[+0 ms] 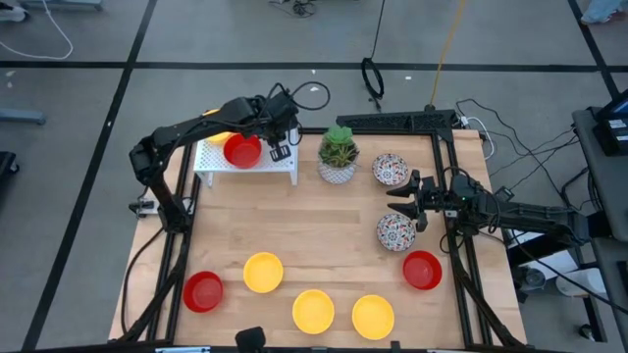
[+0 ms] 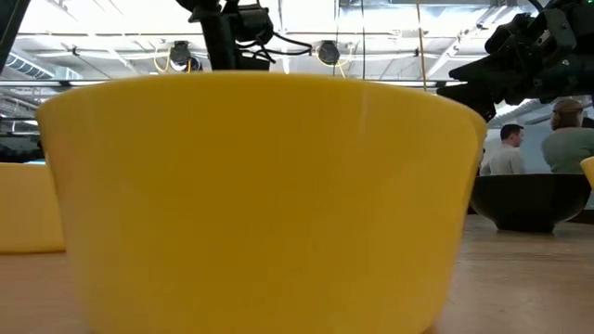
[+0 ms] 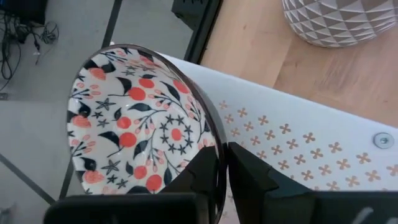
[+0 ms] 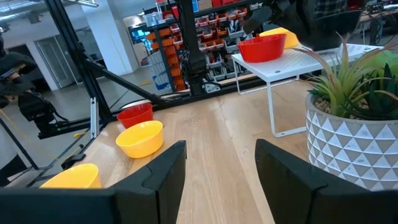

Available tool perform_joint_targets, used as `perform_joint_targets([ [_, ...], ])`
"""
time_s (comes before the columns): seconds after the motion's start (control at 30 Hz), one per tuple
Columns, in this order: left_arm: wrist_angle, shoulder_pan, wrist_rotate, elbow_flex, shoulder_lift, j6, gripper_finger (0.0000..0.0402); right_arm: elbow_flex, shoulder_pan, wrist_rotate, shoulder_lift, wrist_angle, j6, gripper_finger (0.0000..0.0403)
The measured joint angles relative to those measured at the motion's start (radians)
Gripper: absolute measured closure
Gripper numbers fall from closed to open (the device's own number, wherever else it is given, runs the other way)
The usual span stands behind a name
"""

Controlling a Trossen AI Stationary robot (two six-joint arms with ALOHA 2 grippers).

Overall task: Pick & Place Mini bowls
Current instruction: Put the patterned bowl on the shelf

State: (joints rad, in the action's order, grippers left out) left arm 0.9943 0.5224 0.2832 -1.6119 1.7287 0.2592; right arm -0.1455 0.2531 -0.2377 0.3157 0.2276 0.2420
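Upper left, the left gripper [image 3: 222, 180] pinches the floral bowl [image 3: 140, 127] by its rim over the white rack [image 1: 245, 165], needing a level set-down, while the right gripper [image 4: 221, 168] waits open.

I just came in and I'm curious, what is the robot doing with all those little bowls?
It is putting bowls on the white rack. The left claw pinches the rim of a floral bowl over the rack, beside a red bowl. The right claw waits open between two more floral bowls.
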Motion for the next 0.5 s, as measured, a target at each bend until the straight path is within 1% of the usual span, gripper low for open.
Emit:
perform_joint_targets([
  [0.5,0.000,0.000,-0.009,0.000,0.000,-0.011,0.0371,0.000,0.000,0.000,0.000,0.000,0.000,0.0220],
])
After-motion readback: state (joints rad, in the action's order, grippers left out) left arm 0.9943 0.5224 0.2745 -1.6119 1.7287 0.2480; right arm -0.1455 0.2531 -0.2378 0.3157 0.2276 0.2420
